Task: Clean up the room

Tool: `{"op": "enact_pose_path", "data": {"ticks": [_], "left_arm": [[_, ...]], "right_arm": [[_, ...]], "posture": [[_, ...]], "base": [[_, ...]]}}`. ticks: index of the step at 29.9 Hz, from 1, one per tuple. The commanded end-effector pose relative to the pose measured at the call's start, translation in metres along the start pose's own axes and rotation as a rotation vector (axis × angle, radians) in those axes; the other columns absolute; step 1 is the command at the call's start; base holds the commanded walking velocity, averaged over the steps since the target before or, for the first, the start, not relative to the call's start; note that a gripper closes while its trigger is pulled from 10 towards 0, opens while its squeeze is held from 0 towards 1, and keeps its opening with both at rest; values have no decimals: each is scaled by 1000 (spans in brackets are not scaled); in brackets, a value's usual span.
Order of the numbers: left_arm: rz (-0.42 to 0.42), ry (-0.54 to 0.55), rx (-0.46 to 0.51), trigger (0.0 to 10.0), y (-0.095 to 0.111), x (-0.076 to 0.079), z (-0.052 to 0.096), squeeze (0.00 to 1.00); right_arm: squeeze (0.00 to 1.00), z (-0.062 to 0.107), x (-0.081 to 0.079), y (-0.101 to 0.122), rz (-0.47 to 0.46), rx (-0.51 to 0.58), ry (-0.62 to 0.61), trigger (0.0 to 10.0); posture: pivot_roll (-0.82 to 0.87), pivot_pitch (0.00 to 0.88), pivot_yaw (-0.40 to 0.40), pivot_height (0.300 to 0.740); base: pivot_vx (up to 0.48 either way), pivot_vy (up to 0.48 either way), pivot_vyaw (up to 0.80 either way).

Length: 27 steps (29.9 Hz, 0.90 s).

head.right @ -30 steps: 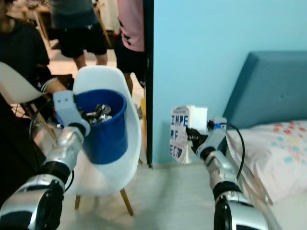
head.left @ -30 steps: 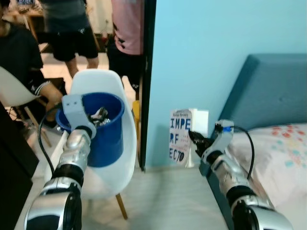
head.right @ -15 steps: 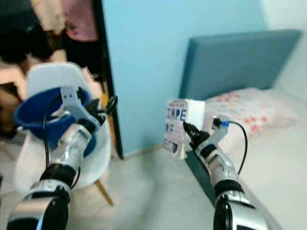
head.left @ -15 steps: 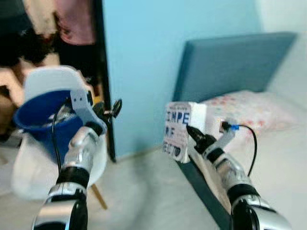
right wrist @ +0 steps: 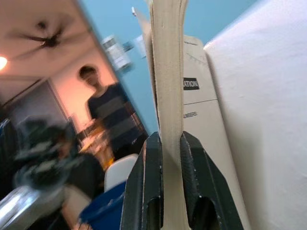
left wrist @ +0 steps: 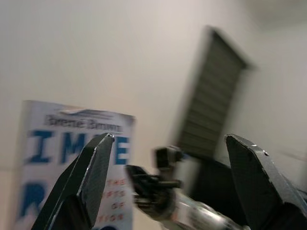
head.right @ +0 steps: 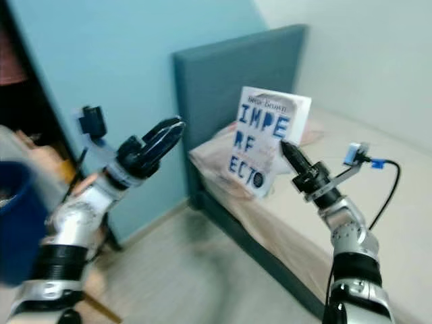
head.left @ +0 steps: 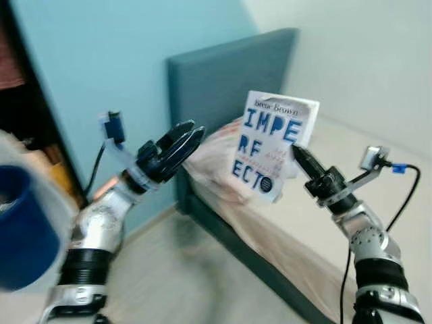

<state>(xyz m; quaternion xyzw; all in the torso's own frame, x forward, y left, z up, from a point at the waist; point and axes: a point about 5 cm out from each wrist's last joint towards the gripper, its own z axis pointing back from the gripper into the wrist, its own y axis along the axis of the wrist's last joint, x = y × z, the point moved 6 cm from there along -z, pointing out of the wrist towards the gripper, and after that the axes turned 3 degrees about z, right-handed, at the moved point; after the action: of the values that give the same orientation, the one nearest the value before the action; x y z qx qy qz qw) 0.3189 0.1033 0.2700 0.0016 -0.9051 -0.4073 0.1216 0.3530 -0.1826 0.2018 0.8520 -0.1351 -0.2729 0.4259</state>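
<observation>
A white paperback book [head.left: 273,145] with big blue letters stands upright in the air over the bed [head.left: 317,223]. My right gripper [head.left: 302,159] is shut on the book's lower right edge. In the right wrist view the two fingers [right wrist: 147,182] clamp the book's page edge [right wrist: 168,72]. My left gripper [head.left: 182,138] is raised left of the book and points toward it, apart from it. In the left wrist view its fingers [left wrist: 93,167] stand wide open, holding nothing, with the book [left wrist: 57,158] beyond them.
A blue bucket [head.left: 17,229] sits blurred at the far left. The teal headboard [head.left: 216,81] stands against the light blue wall [head.left: 101,61], and a floral pillow [head.left: 216,152] lies below it. In the right wrist view a person [right wrist: 103,112] stands behind a white chair [right wrist: 120,167].
The camera has swung right, so bucket and chair slid to the left edge and the bed came to the middle. My left gripper rose clear of the bucket. The right gripper lifted the book higher.
</observation>
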Motion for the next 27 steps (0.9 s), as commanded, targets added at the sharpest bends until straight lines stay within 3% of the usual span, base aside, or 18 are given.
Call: {"op": "enact_pose_path", "data": {"ticks": [1, 5, 11, 27], "left_arm": [[27, -46, -9, 10000, -2, 7, 2, 0], [13, -76, -60, 10000, -6, 14, 11, 0], [-51, -59, -159, 10000, -23, 11, 15, 0], [-216, 65, -241, 10000, -20, -11, 27, 0]], "right_arm": [[0, -10, -13, 4, -9, 8, 84, 10000], [0, -9, -31, 5, -37, -41, 165, 10000], [0, -12, -50, -6, -55, -141, 244, 10000], [0, -5, -51, -1, -39, -171, 220, 10000]], "posture": [[-108, 0, -25, 740], [-117, 0, -26, 740], [-121, 0, -33, 740], [-125, 0, -32, 740]], "base": [[0, 0, -800], [0, 0, -800], [0, 0, -800], [0, 0, -800]]}}
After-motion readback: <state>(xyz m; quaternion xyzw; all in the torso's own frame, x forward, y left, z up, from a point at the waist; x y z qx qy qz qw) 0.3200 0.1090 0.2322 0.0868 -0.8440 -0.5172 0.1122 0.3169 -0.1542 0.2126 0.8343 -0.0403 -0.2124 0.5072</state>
